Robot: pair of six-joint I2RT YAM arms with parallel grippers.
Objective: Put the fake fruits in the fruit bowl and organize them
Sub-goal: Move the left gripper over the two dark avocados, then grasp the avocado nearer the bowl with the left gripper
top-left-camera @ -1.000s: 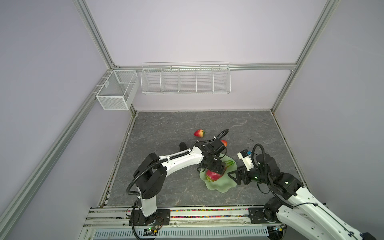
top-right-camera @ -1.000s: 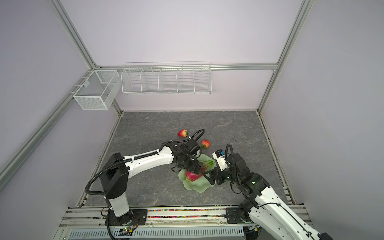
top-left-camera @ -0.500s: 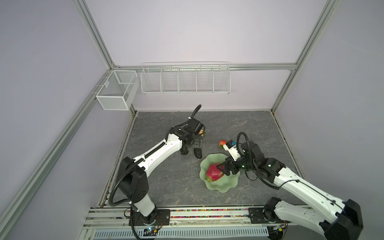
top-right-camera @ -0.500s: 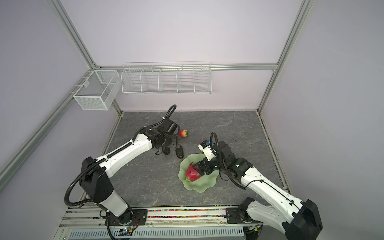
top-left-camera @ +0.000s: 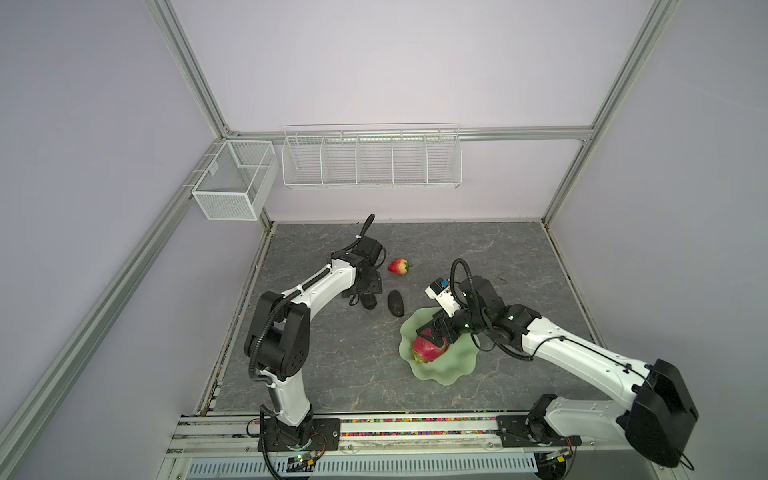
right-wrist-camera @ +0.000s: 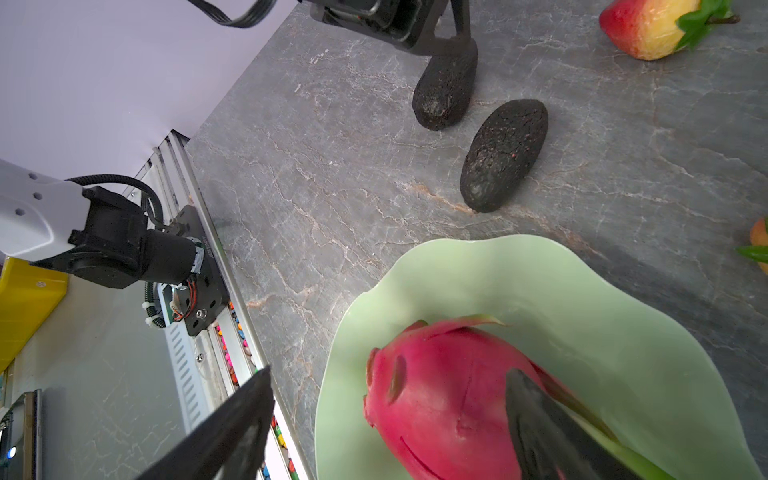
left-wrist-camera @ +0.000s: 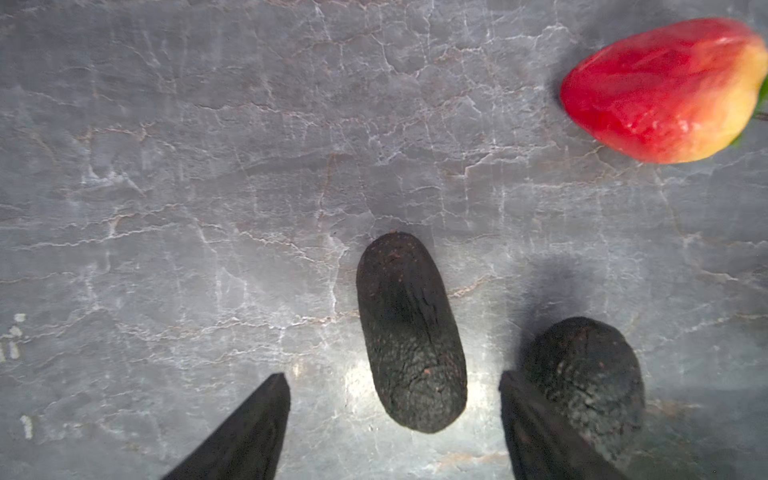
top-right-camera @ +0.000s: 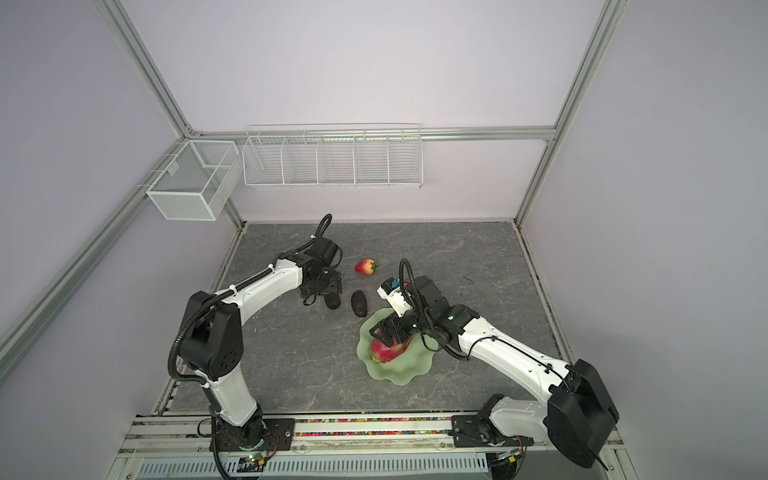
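White tapered shells between blocky black joint housings on left arm (top-left-camera: 328, 284) and right arm (top-left-camera: 582, 353) alike, each bolted by a black screw-studded plate (right-wrist-camera: 199, 303) to the rail (top-left-camera: 415, 432), red wires (right-wrist-camera: 188, 291) bared at the left plate. Black ribbed cable (top-right-camera: 175, 345) looped up from the rail end, pinned by white ties (right-wrist-camera: 150, 318), with small holes (right-wrist-camera: 29, 195) dotting the white shell. Farthest from the rail, dark wedge-shaped fingers (left-wrist-camera: 249, 428) on left gripper (left-wrist-camera: 392, 374) and right gripper (right-wrist-camera: 388, 370), plus a white block (top-left-camera: 440, 293) with a blue patch at the right wrist.
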